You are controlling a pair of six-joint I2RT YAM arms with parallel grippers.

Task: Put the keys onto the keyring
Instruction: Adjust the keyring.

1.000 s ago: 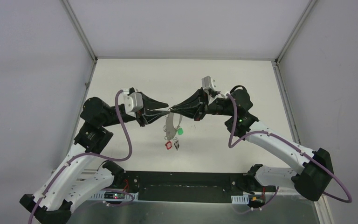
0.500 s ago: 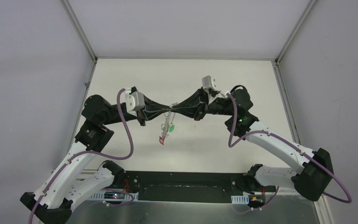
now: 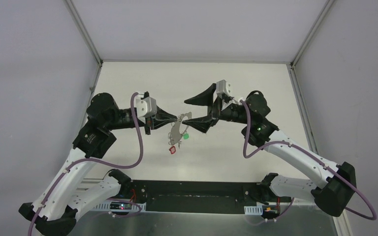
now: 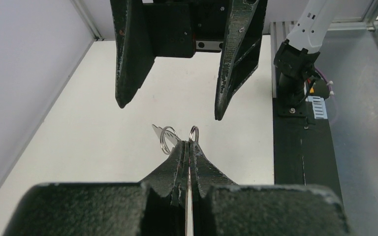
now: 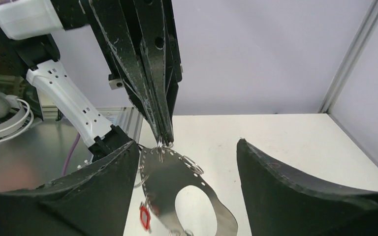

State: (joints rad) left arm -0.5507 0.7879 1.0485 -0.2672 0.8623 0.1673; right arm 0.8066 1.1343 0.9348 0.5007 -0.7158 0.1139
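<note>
Keyring (image 3: pixel 177 130) tight in left tool (image 3: pixel 178 118), right tool (image 3: pixel 188 113) wide just beside, white table (image 3: pixel 128 78) below.

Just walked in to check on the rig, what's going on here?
The two arms are working on a keyring over the white table. The left gripper is shut on its top edge, holding it up in the air. The right gripper is open, fingers spread to either side of the ring, gripping nothing. A green tag and a red tag dangle from the ring; the keys themselves are too small to make out.
</note>
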